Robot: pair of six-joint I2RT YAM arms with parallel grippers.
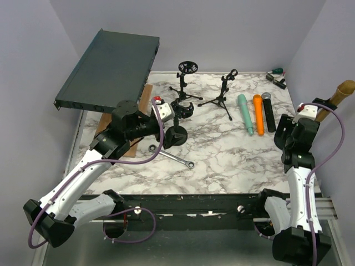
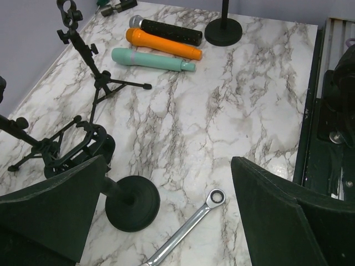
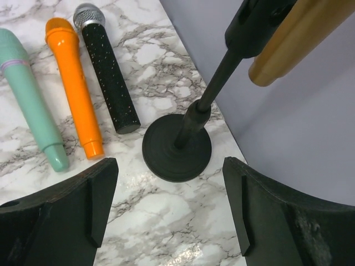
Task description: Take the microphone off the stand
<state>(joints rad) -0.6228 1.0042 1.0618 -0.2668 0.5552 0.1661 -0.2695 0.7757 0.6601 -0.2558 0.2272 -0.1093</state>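
Three microphones [image 1: 258,113] are laid side by side right of the middle of the surface [image 1: 222,149]. Just right of them, by the right edge, a stand [image 3: 176,147] is set, and a fourth microphone [image 1: 339,92] is carried at its top. A tripod [image 1: 186,83] is placed at the far middle, with a second tripod [image 1: 223,91] to its right. Near of the first, a round-based stand [image 1: 177,136] is set, and a wrench [image 1: 173,157] is laid just near of that. A rack case [image 1: 111,69] is propped tilted at the far left. Small tools [image 1: 276,77] are laid in the far right corner.

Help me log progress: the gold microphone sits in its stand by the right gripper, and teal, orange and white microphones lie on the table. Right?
One slip: the third is a black microphone, not white; the right wrist view shows it. Rest holds.
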